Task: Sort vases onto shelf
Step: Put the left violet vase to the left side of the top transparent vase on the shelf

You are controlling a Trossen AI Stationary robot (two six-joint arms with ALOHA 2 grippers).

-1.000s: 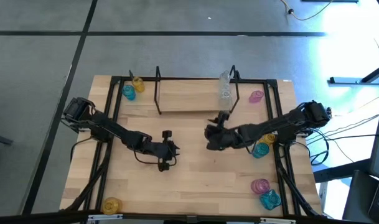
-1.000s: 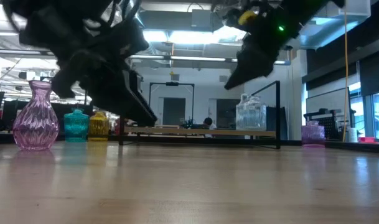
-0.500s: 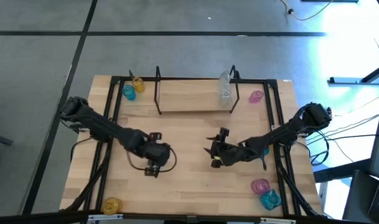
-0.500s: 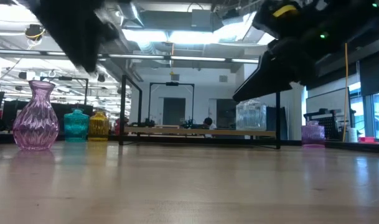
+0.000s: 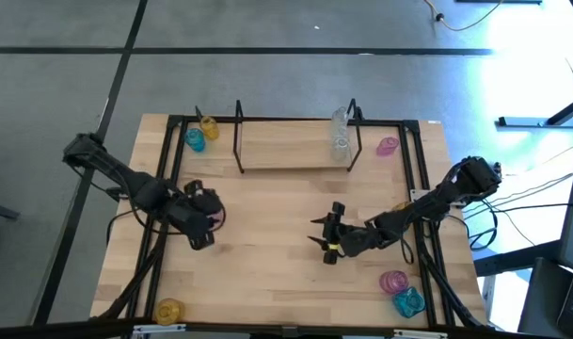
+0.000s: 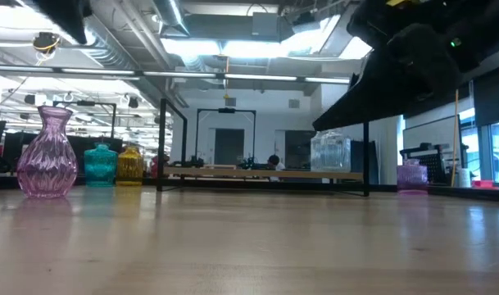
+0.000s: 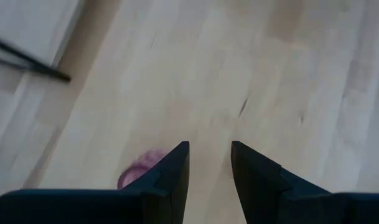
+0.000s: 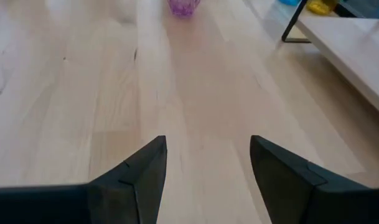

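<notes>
A pink vase stands upright on its base on the table's left half, also seen in my left wrist view and my right wrist view. My left gripper hangs open above it, with nothing between its fingers. My right gripper is open over the middle of the table, pointing toward the left edge, with only bare wood between its fingers. The shelf lies at the far side, and a clear vase stands on its right end.
Teal and yellow vases stand at the far left, and a pink one right of the shelf. A yellow vase is at the near left, pink and teal ones at the near right. Black rails run along the table's sides.
My left gripper has risen and drawn back toward the table's left edge, rolling as it went. My right gripper has moved toward the near edge, sinking a little and turning. Neither has opened or shut. The vases have kept their places.
</notes>
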